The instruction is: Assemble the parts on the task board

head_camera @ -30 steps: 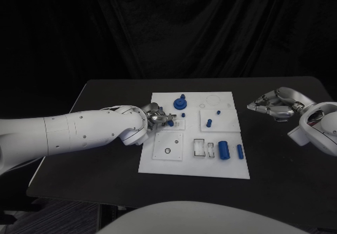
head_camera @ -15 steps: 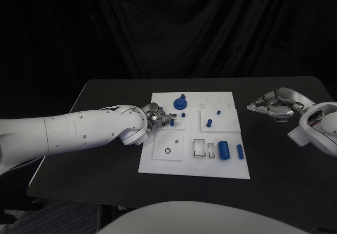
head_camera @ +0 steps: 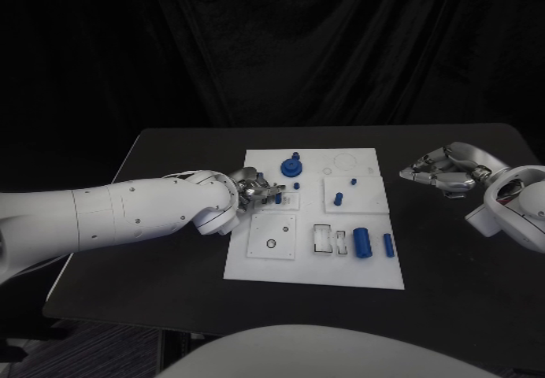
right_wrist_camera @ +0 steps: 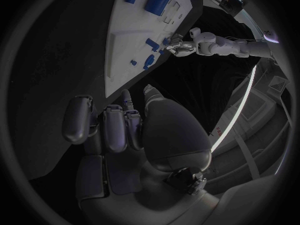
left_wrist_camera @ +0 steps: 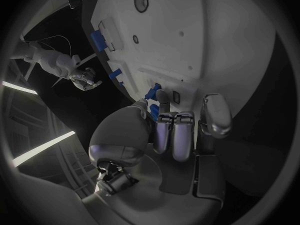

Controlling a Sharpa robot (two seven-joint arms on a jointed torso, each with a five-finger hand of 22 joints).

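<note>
The tilted peg straightened up: left hand [head_camera: 257,191] apparently pinches an upright blue peg [head_camera: 276,199]; right hand [head_camera: 445,170] curled, holding nothing.

The left hand [head_camera: 257,191] pinches a small blue part [head_camera: 276,199] at its fingertips. The right hand [head_camera: 445,169] hangs curled, holding nothing.

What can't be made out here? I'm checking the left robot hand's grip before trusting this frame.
- Head view: the left robot hand covers the small blue part at its fingertips; whether it is held or seated is hidden.
- Left wrist view: that part is mostly in view at the fingertips.
- Head view: the right robot hand is curled beside the white board; its palm is turned away, so any contents are unclear.
</note>
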